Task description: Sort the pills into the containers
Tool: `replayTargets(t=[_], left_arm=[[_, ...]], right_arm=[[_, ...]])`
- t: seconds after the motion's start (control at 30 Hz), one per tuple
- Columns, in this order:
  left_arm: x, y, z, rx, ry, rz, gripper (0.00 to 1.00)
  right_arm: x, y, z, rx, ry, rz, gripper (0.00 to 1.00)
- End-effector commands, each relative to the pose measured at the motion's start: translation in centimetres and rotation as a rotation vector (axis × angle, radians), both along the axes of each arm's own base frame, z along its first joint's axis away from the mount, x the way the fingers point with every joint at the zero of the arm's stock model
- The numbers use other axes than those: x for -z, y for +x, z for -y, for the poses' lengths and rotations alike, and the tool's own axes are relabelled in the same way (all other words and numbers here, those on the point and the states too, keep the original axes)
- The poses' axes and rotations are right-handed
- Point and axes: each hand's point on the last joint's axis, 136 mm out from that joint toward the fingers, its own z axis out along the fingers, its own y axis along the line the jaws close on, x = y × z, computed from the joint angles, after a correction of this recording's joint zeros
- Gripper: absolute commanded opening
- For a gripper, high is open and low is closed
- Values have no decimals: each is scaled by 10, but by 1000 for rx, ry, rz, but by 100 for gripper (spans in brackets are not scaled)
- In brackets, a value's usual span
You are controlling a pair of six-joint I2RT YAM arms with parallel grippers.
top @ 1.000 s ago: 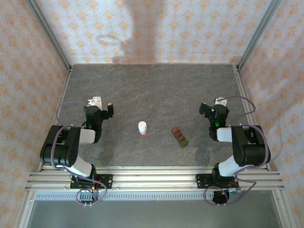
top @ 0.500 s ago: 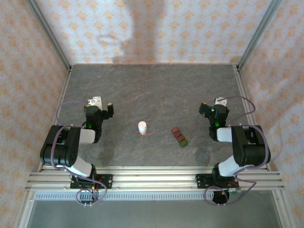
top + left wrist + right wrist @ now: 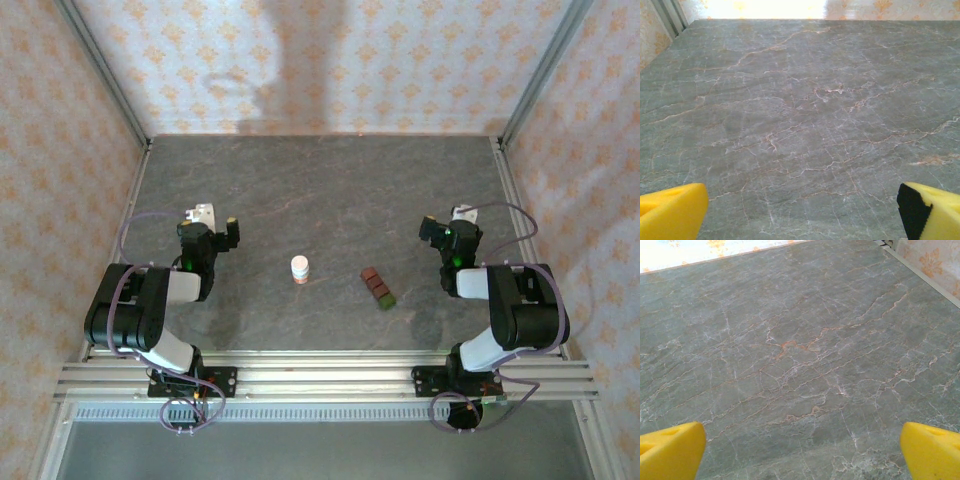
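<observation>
The containers (image 3: 378,287), a short strip of three red-brown cubes and one green cube, lie on the table right of centre. The pills are hidden. My left gripper (image 3: 218,222) rests at the left side of the table, open, well left of the strip. In the left wrist view its yellow fingertips (image 3: 671,212) stand far apart over bare stone, gripper (image 3: 802,215) holding nothing. My right gripper (image 3: 445,221) sits open to the right of the strip. Its yellow fingertips (image 3: 932,450) are also wide apart, gripper (image 3: 802,452) over bare table.
A small white bottle with an orange base (image 3: 300,269) stands upright between the arms, left of the containers. The grey marble table (image 3: 330,190) is framed by aluminium rails and patterned walls. Both arms are folded back near the front edge.
</observation>
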Motion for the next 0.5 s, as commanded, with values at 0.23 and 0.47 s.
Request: replayTargets(t=[0.23,0.47], left_arm=[[-40,-3,-5,-38,10,47,100],[-69,-16,-11,-104,-54,49,100]], right_arm=[[-48,-2,12,72,-3,-8,99],[-84,-25,31,332,248,-12,100]])
